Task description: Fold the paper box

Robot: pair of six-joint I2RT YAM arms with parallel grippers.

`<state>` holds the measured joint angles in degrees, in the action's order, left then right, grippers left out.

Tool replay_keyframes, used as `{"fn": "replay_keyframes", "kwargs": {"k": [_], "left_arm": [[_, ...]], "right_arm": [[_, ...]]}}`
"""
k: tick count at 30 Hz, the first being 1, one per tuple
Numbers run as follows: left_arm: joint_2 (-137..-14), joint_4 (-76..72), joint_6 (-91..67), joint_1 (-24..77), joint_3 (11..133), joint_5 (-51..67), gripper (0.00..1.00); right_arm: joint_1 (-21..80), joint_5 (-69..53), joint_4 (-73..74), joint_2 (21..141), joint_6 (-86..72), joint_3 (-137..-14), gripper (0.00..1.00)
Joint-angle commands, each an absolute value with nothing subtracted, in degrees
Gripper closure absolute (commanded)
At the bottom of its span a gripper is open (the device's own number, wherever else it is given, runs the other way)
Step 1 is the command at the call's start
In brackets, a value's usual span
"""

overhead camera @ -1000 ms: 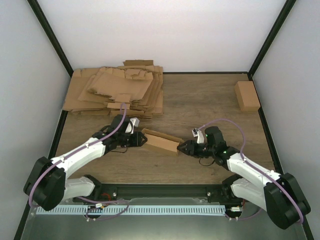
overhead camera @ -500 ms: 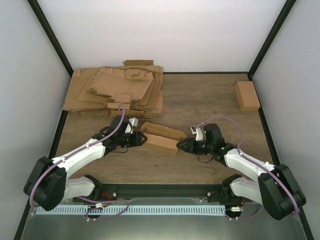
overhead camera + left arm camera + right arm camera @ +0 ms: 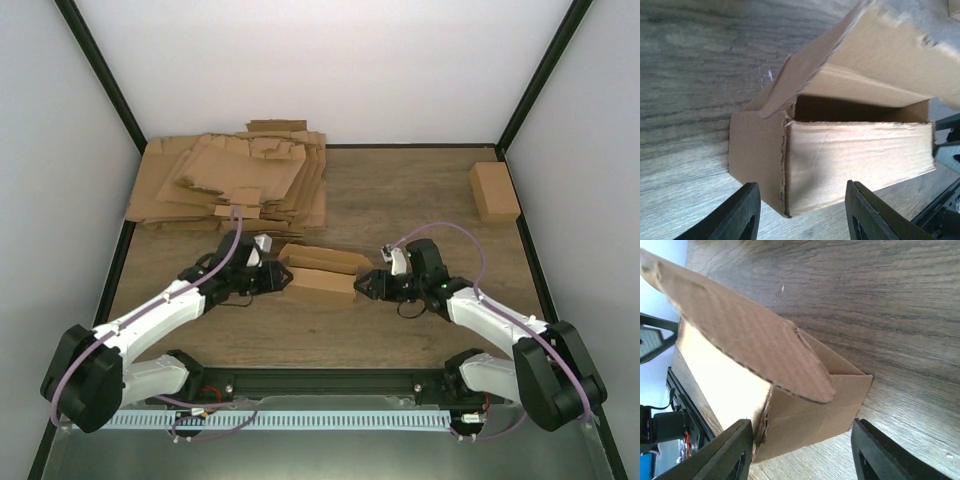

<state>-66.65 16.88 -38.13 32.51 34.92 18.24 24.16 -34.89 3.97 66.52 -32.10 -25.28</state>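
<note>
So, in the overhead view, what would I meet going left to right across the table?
Left fingers → paper box → right fingers → small brown carton at the far right.

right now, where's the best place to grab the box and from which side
Its short end walls, from either side: left gripper on the left end, right gripper on the right. The box lies lengthwise between them with upright ends; the raised flap looks floppy.

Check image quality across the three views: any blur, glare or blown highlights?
Top view: soft even light, sharp, box casting little shadow. Left wrist view: box wall sharp, its raised flap blurred. Right wrist view: near flap soft, lit box side washed out, far corner blown white.
</note>
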Motion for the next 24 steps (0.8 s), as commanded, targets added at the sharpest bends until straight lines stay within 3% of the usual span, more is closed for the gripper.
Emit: {"fn": "replay_keyframes", "kwargs": {"k": [1, 6, 14, 18, 24], "left_arm": [[-65.11, 22.46, -35.79, 32.44, 40.12, 15.79, 0.5], [-65.44, 27.39, -33.15, 32.29, 44.8, 12.45, 0.48], [-68.82, 31.53, -27.19, 31.99, 52.53, 5.5, 0.48], [-71.19, 32.06, -22.77, 31.99, 55.41, 2.18, 0.48], [-75.91, 32.68, -16.72, 31.99, 63.7, 1.72, 0.47]], "right_arm": [[23.9, -33.25, 8.7, 65.23, -29.04, -28.05, 0.39], [23.91, -35.1, 10.8, 61.94, -28.43, -28.02, 0.23], [23.91, -37.98, 14.46, 56.23, -25.17, -27.8, 0.1], [25.72, -35.9, 15.96, 55.23, -24.55, -29.06, 0.06], [32.45, -23.06, 23.01, 53.6, -27.31, -35.3, 0.07]]}}
